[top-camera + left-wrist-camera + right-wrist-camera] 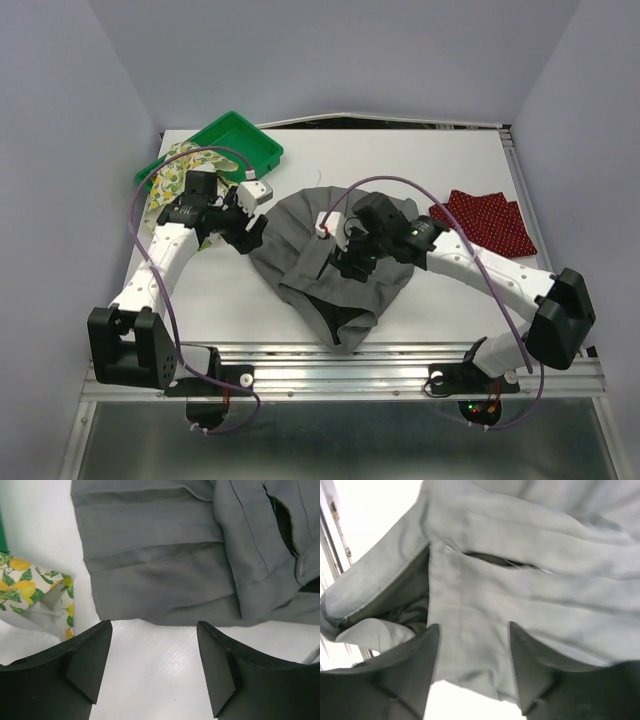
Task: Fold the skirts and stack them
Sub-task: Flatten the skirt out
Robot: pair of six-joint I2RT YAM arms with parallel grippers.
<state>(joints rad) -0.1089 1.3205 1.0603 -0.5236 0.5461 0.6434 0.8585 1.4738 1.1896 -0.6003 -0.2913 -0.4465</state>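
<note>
The plain grey skirt (320,270) lies rumpled in the middle of the table. It also shows in the left wrist view (165,565) and the right wrist view (530,565). My left gripper (252,230) is open and empty over bare table (152,650), just short of the skirt's left edge. My right gripper (345,263) is part open over the grey skirt, with a cloth edge lying between its fingers (472,652). The dark red dotted skirt (485,222) lies folded at the right. The lemon print skirt (172,178) lies at the far left, also in the left wrist view (30,592).
A green plastic tray (232,143) stands at the back left, with part of the lemon skirt over its front rim. A metal rail (340,365) runs along the table's near edge and shows in the right wrist view (335,530). Purple cables loop above both arms.
</note>
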